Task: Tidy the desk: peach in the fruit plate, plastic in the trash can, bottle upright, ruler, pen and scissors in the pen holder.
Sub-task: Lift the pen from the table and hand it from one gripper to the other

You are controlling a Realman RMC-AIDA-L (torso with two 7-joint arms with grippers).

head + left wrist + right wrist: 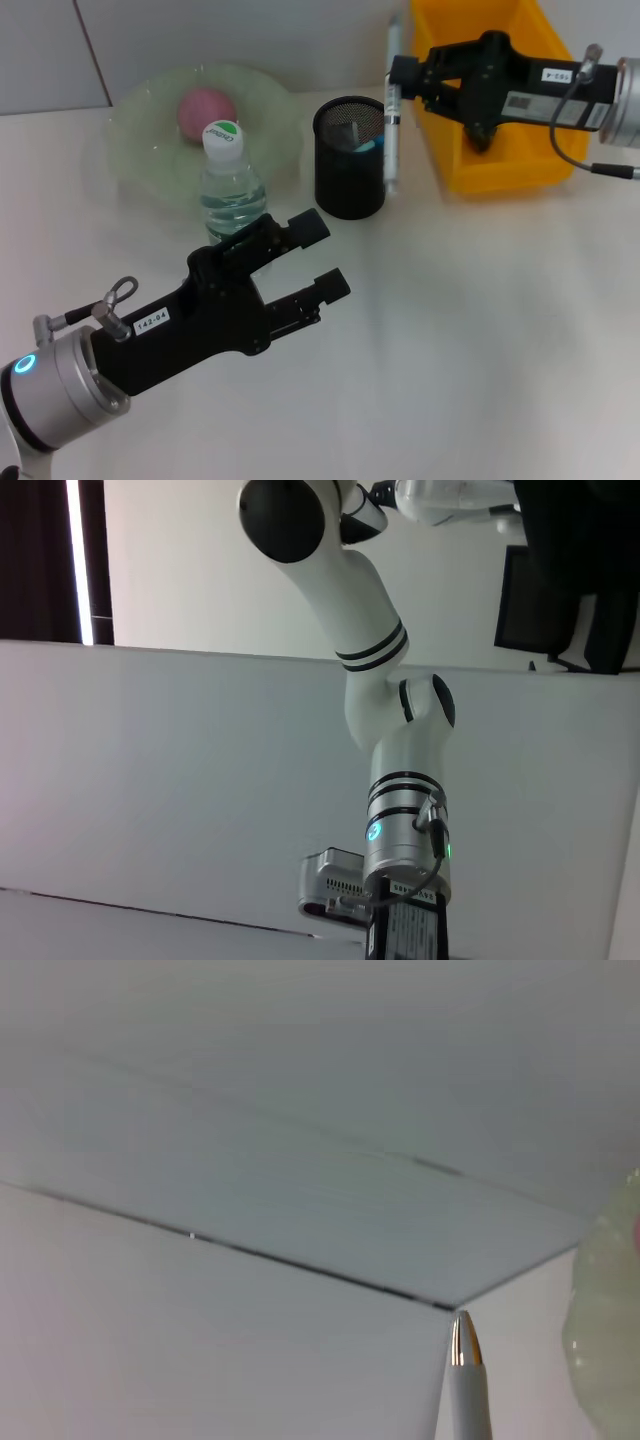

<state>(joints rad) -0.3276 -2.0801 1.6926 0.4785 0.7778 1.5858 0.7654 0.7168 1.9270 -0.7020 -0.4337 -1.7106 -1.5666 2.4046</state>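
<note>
Head view: peach point(204, 111) in fruit plate point(140, 140), pen holder point(350, 170) holds something blue.

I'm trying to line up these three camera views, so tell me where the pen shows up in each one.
Head view: the pen hangs upright in the right gripper, beside the black pen holder.
Left wrist view: not in it.
Right wrist view: only its gold-tipped end shows at the lower edge.
Shared landmark: the pale green fruit plate, seen at the right wrist view's edge.
</note>
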